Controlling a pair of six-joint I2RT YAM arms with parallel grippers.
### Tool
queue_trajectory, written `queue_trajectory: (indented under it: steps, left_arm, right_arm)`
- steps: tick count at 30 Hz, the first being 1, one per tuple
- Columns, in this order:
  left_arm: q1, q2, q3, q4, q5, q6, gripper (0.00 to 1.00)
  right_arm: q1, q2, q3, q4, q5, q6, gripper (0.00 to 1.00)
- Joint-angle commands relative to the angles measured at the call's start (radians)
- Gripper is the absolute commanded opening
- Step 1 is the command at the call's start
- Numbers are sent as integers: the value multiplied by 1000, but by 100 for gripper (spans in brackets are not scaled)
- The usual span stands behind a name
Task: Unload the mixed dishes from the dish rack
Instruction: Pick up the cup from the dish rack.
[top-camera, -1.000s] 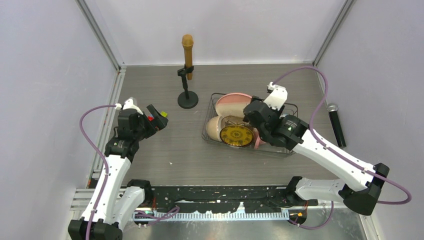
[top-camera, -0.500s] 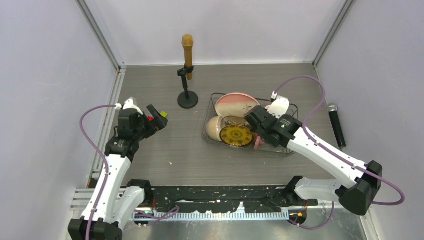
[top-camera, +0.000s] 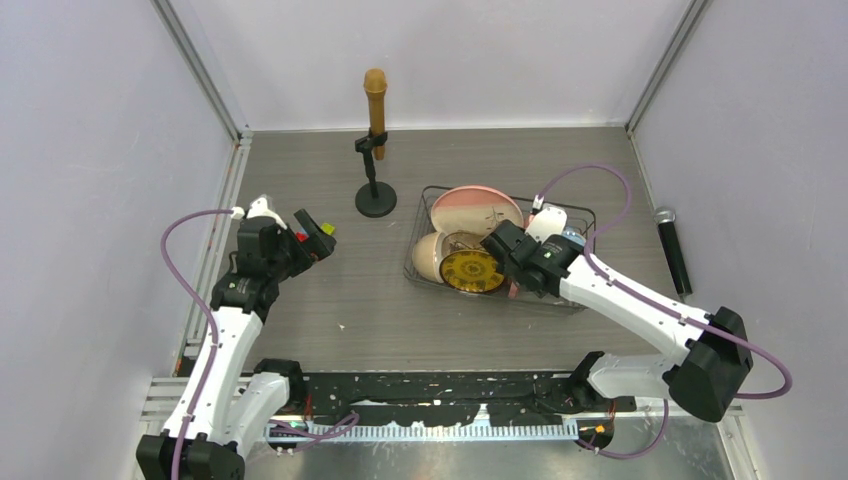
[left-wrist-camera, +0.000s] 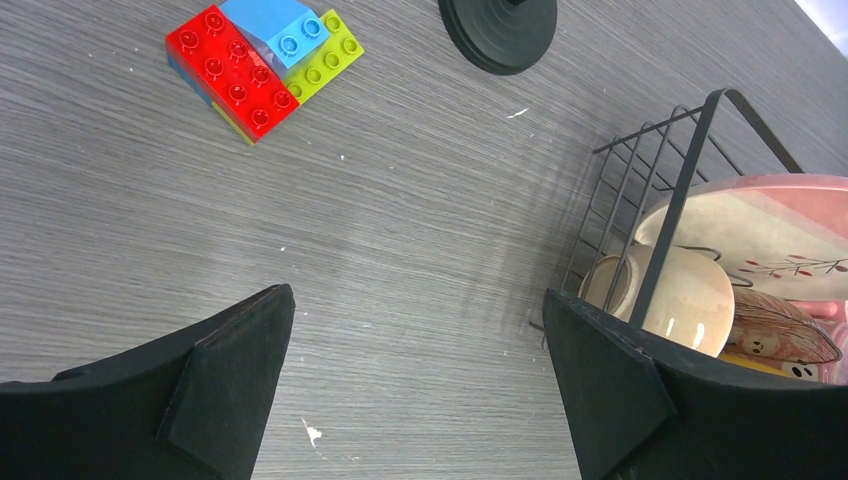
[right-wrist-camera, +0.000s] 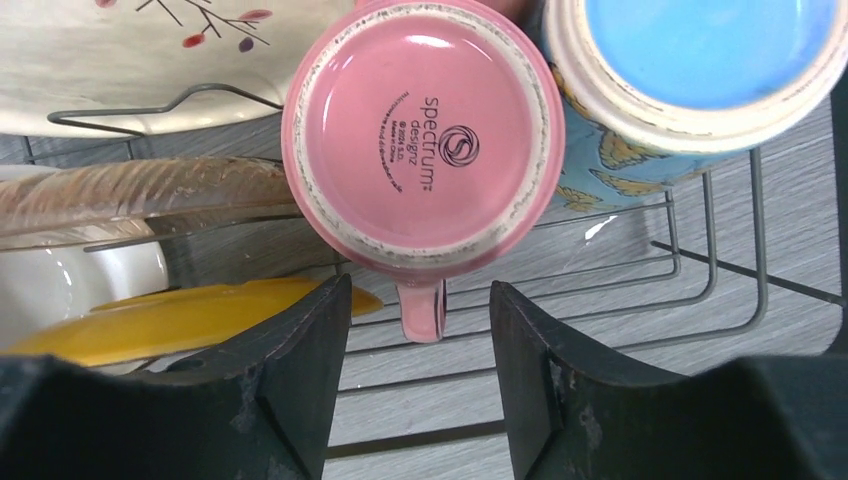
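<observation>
Dish rack (left-wrist-camera: 680, 200) of black wire sits full; your right gripper (right-wrist-camera: 420, 300) straddles, unclosed, the handle of the pink ceramic mug (right-wrist-camera: 420, 130); left gripper (left-wrist-camera: 416, 293) gapes empty.

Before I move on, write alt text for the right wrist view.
A pink mug in the dish rack shows its base to the camera, its handle pointing between the open right gripper's black fingers. A butterfly-patterned mug sits beside it; a cream plate and a yellow plate fill the picture's left.

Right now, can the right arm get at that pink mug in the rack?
Probably yes: the right end effector hangs just over the pink mug, its open fingers either side of the handle, with nothing else in the way.
</observation>
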Motion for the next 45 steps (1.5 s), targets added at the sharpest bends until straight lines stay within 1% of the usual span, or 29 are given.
queue_trajectory:
  steps: [1, 3, 13, 18, 21, 24, 29, 33, 35, 37, 42, 45]
  left_arm:
    - [2, -14, 1, 28, -3, 6, 99]
    - [2, -21, -4, 32, -5, 6, 99]
    - [3, -23, -4, 28, -12, 7, 99]
    - [3, -24, -3, 26, -13, 7, 99]
    - [3, -27, -7, 30, -14, 6, 99]
    - [3, -25, -4, 29, -15, 6, 99]
    - [3, -20, -7, 32, -16, 3, 99]
    - [3, -16, -3, 27, -18, 4, 99]
    - [3, -16, -6, 31, -18, 3, 99]
    - [3, -14, -2, 27, -21, 6, 99]
    - [3, -10, -3, 27, -24, 4, 99]
    - [3, -9, -2, 25, -26, 6, 99]
  right_arm:
    - [-22, 28, -14, 68, 24, 3, 55]
    - [-33, 35, -32, 92, 18, 1, 49]
    - [-53, 44, -93, 188, -1, 7, 41]
    - [-53, 58, -99, 182, -10, 18, 36]
    - [-53, 55, -104, 175, -1, 20, 32]
    - [-53, 53, -103, 158, 14, 21, 30]
    - [-54, 40, -93, 133, 66, -11, 20]
    - [-53, 26, -86, 119, 108, -49, 15]
    - [-54, 16, -96, 144, 118, -69, 7]
    - [-53, 7, -108, 168, 123, -76, 1]
    - [-47, -12, -135, 257, 129, -124, 0]
    - [-22, -20, -137, 274, 166, -150, 0]
